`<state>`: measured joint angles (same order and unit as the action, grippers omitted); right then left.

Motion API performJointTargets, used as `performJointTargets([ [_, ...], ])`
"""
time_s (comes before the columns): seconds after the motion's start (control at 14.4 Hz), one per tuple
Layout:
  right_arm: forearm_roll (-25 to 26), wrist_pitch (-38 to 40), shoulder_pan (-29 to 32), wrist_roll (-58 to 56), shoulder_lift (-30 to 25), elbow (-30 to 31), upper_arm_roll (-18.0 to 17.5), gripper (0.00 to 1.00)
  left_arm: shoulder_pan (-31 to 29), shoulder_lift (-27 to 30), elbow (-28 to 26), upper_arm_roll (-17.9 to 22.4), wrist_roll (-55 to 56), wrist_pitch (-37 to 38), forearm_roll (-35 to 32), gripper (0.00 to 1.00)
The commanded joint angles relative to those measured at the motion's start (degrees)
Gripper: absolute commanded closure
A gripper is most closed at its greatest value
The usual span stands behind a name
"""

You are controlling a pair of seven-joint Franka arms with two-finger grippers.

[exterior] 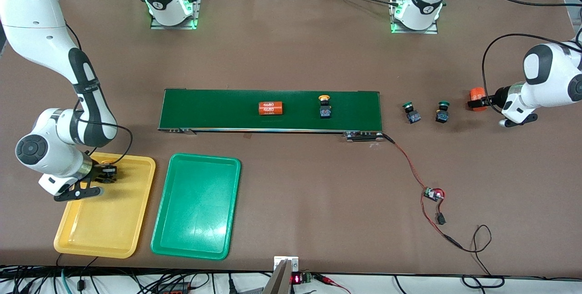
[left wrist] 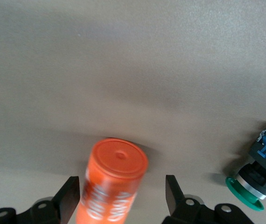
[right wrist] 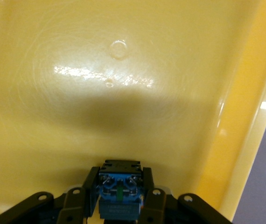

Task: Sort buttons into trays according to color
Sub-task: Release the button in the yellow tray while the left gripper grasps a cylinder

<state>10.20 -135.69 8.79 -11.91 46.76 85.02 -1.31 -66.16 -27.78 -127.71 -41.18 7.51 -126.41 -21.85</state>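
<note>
The right gripper (exterior: 105,172) hangs low over the yellow tray (exterior: 91,235), at the end of it nearest the conveyor belt (exterior: 218,107), with its fingers pinching a yellow-capped button (right wrist: 119,189). From its wrist view the button's black body and blue base sit between the fingers just above the glossy tray floor, so my guess is that the drop-off of this button is the step in hand. What it calls for next is simply letting go low enough that the button does not roll, then lifting clear.

The yellow tray holds nothing else that I can see. The green tray (exterior: 195,239), just beside it, has nothing in it.

On the belt stand a second yellow-capped button (exterior: 324,107) and an orange cylinder printed 4680 (exterior: 271,108). Off the belt's end toward the left arm, two green-capped buttons (exterior: 411,112) (exterior: 442,111) lie on the bench (exterior: 291,48), near each other.

The left gripper (exterior: 483,99) is down at the bench, farther from the belt than those green ones, with its fingers (left wrist: 172,196) spread either side of another orange cylinder (left wrist: 112,184) and not touching it as far as I can tell. That cylinder is no button; the green-capped buttons near it are what the green tray needs.
</note>
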Motion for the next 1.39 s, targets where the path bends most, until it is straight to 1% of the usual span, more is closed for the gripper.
performJointTargets([
  [0.0,-2.70,5.15,0.26,-0.48,1.58,-4.41,-0.01,0.85,-0.37,-0.35,0.09,-0.13,-0.83,-0.15,-1.09,0.25],
  [0.07,-3.94,5.52,0.26,-0.66,1.58,-4.78,-0.01,0.84,-0.38,-0.43,0.00,-0.05,-0.83,-0.15,-2.31,0.33],
  [0.14,-4.04,5.27,0.17,-0.66,1.67,-4.78,0.08,0.82,-0.46,-0.69,0.00,-0.04,-0.83,0.02,-2.76,0.38],
  [0.21,-4.04,5.18,0.09,-0.57,1.67,-4.78,0.08,0.66,-0.46,-0.96,0.00,-0.04,-0.91,0.90,-2.76,0.41],
  [0.28,-4.13,4.83,0.09,-0.48,1.76,-4.69,0.08,0.31,-0.46,-1.13,0.00,-0.04,-0.91,2.04,-2.76,0.43],
  [0.35,-4.22,4.48,0.09,-0.22,1.76,-4.52,0.16,0.06,-0.46,-1.48,0.00,-0.04,-0.91,3.00,-2.76,0.45],
  [0.42,-4.22,4.47,0.09,-0.31,1.76,-4.34,0.16,0.00,-0.38,-1.66,0.00,-0.04,-0.91,3.27,-2.76,0.50],
  [0.49,-4.22,4.47,0.09,-0.40,1.76,-4.34,0.16,0.00,-0.38,-1.58,0.09,-0.04,-0.91,3.36,-2.76,0.62],
  [0.62,-4.39,5.00,-0.09,-0.31,1.32,-4.34,0.16,0.00,-0.38,-1.31,0.18,-0.13,-1.00,3.80,-2.76,0.73],
  [0.69,-4.48,5.44,-0.44,-0.22,0.36,-4.25,0.08,0.00,-0.29,-1.05,0.87,-0.48,-1.52,5.72,-2.76,0.79],
  [0.83,-4.57,10.34,-1.93,-0.05,-2.80,-3.55,0.08,0.00,0.15,-0.70,5.95,-2.67,-3.54,12.82,-2.76,0.85],
  [0.97,-4.57,13.16,-3.25,0.31,-6.57,-1.37,-0.01,0.00,0.15,-0.79,10.61,-6.44,-4.60,17.58,-2.67,0.86],
  [1.04,-4.66,13.61,-4.47,2.13,-9.55,1.43,-0.01,0.00,0.15,-0.79,11.85,-8.29,-4.60,19.17,-2.67,0.86],
  [1.18,-4.57,13.70,-7.02,7.92,-16.14,7.49,-0.01,0.00,0.41,-0.79,14.49,-13.55,-5.39,23.03,-2.67,0.91],
  [1.25,-4.57,13.70,-7.90,9.95,-19.48,10.74,-0.01,0.00,1.29,-0.87,15.55,-16.19,-5.92,24.97,-2.67,0.92],
  [1.32,-4.57,13.70,-9.31,11.28,-22.56,13.47,-0.10,0.00,2.86,-0.96,16.86,-17.87,-6.18,26.99,-2.67,0.94],
])
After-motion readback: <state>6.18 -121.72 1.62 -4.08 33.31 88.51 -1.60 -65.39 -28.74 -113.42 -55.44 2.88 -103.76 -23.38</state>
